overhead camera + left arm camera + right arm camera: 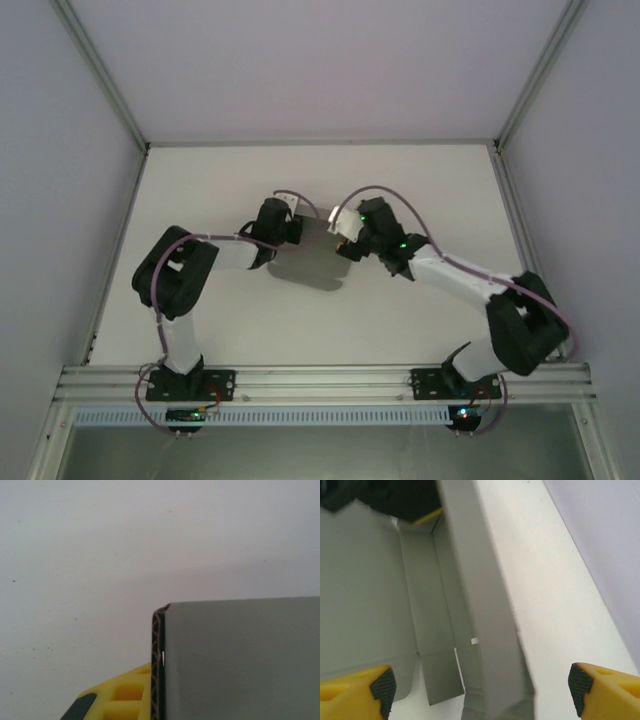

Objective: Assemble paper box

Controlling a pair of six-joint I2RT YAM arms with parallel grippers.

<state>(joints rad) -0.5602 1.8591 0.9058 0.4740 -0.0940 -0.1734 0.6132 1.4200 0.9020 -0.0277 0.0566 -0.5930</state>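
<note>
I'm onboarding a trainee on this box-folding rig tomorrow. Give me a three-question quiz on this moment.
1. True or false: the right gripper is open, with a raised wall of the paper box between its fingers.
2. What colour are the bodies of those fingers? A) red B) yellow C) blue
3. Fill in: in the left wrist view, the box's cut edge shows a ____ core.
Key: 1 true; 2 B; 3 corrugated.

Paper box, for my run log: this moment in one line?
paper box: partly folded | left gripper: shut on box | right gripper: open
</note>
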